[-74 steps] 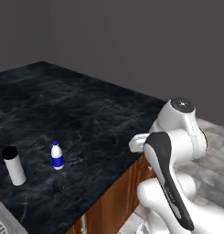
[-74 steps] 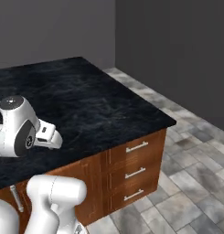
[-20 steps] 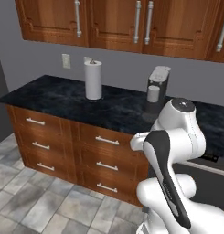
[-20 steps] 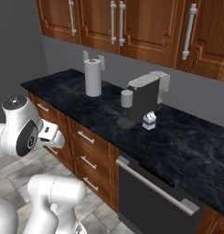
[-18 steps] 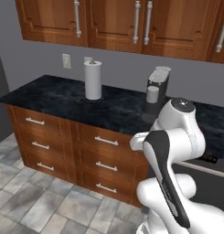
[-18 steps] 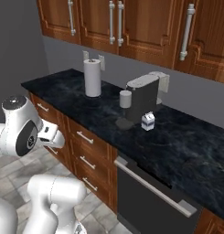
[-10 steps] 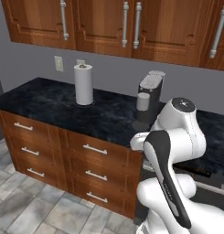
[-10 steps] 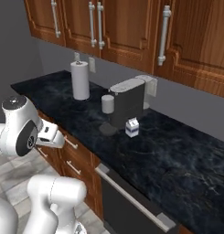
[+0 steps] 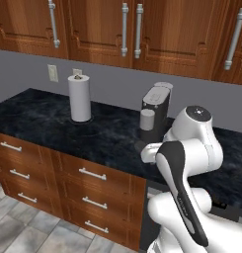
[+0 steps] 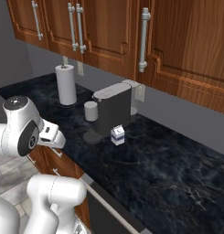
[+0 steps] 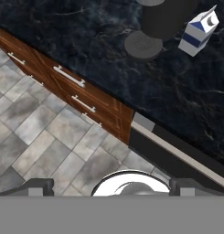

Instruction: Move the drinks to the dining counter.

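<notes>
A small white-and-blue gabled carton (image 10: pixel 117 135) stands upright on the black counter (image 10: pixel 168 173) under the wooden wall cupboards, just right of the coffee machine. In the hand view the carton (image 11: pixel 199 31) sits at the top right, far beyond my gripper (image 11: pixel 117 186). The gripper is open and holds nothing; its dark fingertips (image 11: pixel 38 185) stand wide apart above the tiled floor in front of the cabinets. The arm is folded close to the base, short of the counter's edge. The dining counter is out of view.
A black-and-grey coffee machine (image 9: pixel 154 111) with a grey cup (image 10: pixel 90 111) and a round drip tray (image 11: pixel 143 45) stands beside the carton. A white paper-towel roll (image 9: pixel 79 99) is further left. Wooden drawers (image 9: pixel 88 188) and a dark appliance front (image 11: pixel 177 151) lie below the counter.
The base has driven, so the whole picture shifted: the marble counter with two drinks gave way to the cupboard counter, which has slid left and come closer. The gripper stays open.
</notes>
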Robot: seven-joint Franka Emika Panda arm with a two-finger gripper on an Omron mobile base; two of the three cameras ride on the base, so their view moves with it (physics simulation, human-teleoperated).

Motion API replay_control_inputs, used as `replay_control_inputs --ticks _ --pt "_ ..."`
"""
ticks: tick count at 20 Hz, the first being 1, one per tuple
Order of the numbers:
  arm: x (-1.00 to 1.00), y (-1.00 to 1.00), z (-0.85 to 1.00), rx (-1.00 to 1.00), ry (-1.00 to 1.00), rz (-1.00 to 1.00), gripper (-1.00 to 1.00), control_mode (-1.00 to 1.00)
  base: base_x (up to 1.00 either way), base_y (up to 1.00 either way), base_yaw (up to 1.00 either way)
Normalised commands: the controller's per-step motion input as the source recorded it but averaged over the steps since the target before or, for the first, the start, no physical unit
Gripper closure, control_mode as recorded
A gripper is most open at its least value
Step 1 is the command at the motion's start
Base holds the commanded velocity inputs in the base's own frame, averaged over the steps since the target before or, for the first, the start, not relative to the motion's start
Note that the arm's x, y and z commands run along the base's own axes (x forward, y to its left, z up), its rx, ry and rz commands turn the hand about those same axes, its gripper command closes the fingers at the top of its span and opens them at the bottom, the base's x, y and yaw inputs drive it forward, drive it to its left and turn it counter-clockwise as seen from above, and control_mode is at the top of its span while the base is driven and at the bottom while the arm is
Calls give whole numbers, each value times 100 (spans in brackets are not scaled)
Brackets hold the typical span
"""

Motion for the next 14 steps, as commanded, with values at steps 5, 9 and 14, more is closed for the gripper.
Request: replay_control_inputs --ticks 5,9,14 --pt "0 0 0 0 0 0 -100 100 0 -2 0" --pt "0 0 0 0 0 0 -100 100 0 0 0" --pt "0 0 0 0 0 0 -100 100 0 0 0"
